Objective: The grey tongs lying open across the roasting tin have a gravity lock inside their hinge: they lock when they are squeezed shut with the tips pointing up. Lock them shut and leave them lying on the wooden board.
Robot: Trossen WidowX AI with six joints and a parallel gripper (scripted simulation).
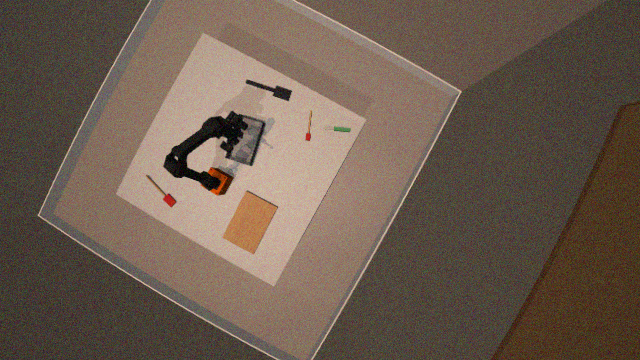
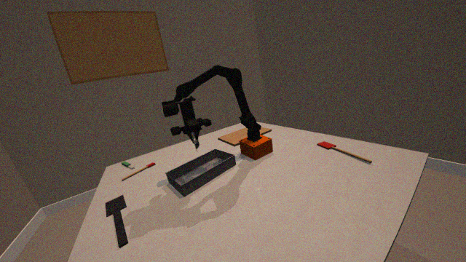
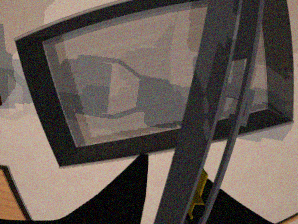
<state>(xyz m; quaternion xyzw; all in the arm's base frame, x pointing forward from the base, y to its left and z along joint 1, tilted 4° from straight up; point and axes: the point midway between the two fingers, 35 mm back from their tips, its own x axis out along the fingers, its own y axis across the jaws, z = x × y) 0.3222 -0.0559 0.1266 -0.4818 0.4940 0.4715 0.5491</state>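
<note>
The grey tongs are between the fingers of my gripper, which is shut on them. In the wrist view their two arms run close together, with a narrow gap, from the bottom to the top right. A yellow piece shows between them. The exterior view shows the fingers and tongs held above the dark roasting tin, touching nothing below. Which way the tips point, and whether the lock is engaged, I cannot tell. The wooden board lies on the table, with nothing on it.
The orange arm base stands between tin and board. A black spatula, a small red-headed tool, a green-handled tool and a larger red-headed spatula lie around them.
</note>
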